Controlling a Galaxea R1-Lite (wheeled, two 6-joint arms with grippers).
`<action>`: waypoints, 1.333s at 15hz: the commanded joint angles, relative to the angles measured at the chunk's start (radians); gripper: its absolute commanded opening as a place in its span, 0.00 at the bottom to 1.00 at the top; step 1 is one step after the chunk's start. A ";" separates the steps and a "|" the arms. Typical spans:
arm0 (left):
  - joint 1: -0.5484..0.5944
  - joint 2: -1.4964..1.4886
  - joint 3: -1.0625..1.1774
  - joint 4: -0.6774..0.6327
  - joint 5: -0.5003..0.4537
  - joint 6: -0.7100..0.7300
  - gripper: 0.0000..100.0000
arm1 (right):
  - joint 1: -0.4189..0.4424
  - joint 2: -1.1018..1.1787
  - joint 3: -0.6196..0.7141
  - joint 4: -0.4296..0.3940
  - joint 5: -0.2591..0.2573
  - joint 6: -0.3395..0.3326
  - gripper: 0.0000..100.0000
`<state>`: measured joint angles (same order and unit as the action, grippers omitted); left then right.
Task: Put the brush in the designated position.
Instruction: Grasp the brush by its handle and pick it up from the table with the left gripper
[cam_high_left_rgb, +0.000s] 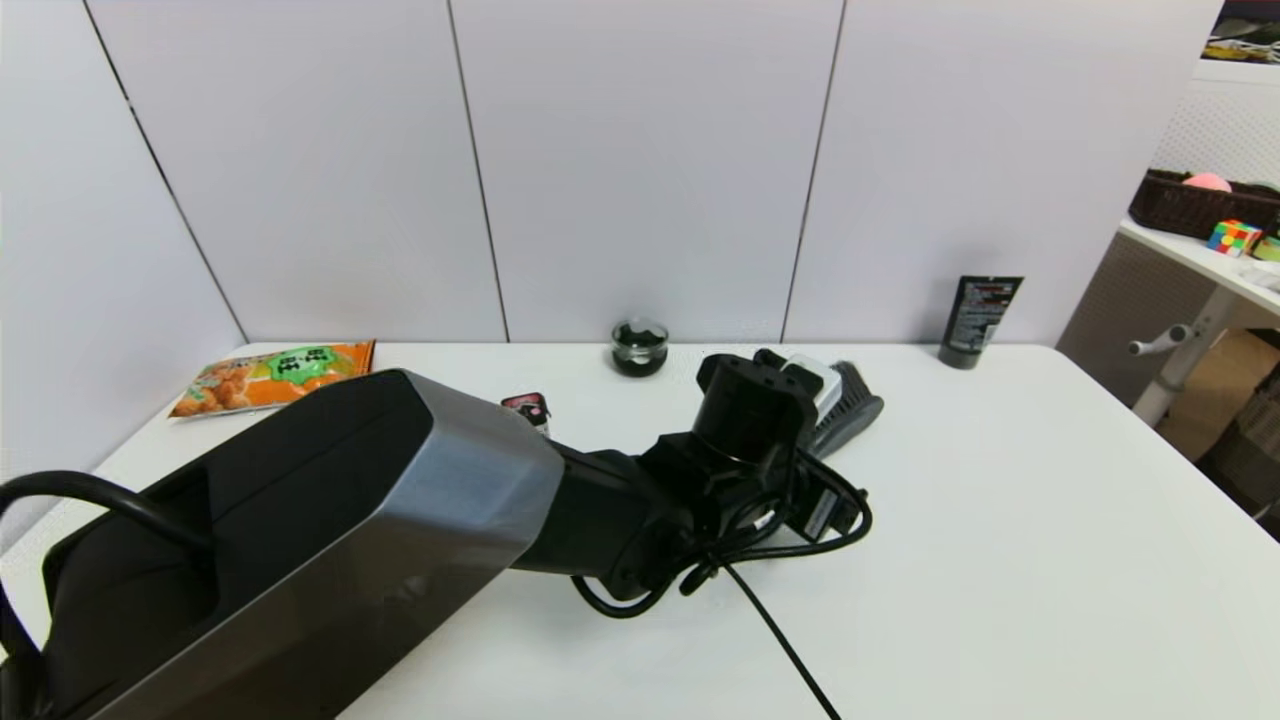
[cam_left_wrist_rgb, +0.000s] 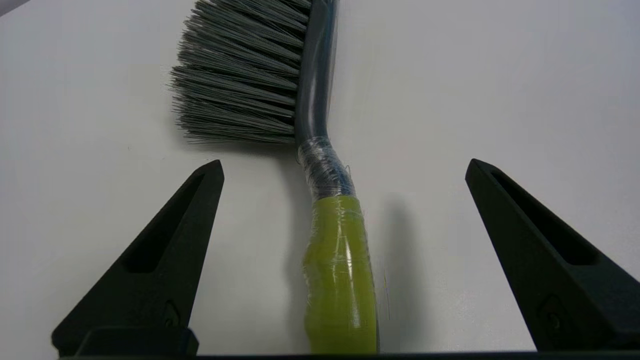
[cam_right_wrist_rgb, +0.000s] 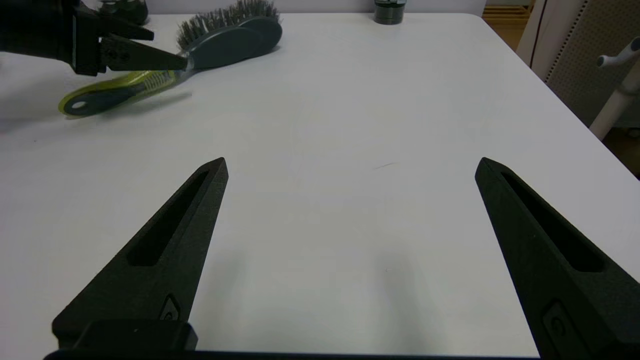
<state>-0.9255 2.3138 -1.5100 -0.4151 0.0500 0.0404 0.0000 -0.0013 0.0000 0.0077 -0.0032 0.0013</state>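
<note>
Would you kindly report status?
Left gripper open, straddling grey-bristled, lime-handled brush lying on table. Right gripper open, idle. Nothing obstructing.

Right claw (cam_right_wrist_rgb: 350, 167) gapes over table (cam_right_wrist_rgb: 350, 100); brush (cam_right_wrist_rgb: 200, 55) lies far off.

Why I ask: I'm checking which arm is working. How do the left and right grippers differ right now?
The left gripper is low over the table, straddling the brush handle; the right gripper has only bare table between its fingers. The left reaches far across the table; the right sits apart from the brush. Both are open, holding nothing.
</note>
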 joint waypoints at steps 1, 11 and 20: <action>0.001 0.039 -0.012 -0.002 0.001 0.004 1.00 | 0.000 0.001 0.002 0.000 0.000 0.000 1.00; 0.013 0.082 -0.030 -0.002 0.002 -0.004 0.00 | 0.002 0.001 0.002 0.000 0.000 0.000 1.00; 0.027 0.033 -0.033 0.197 -0.006 0.075 0.00 | 0.000 0.001 0.002 0.000 0.000 0.000 1.00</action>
<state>-0.9004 2.3679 -1.5413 -0.2891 0.0451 0.0874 0.0000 -0.0013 0.0000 0.0077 -0.0032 0.0013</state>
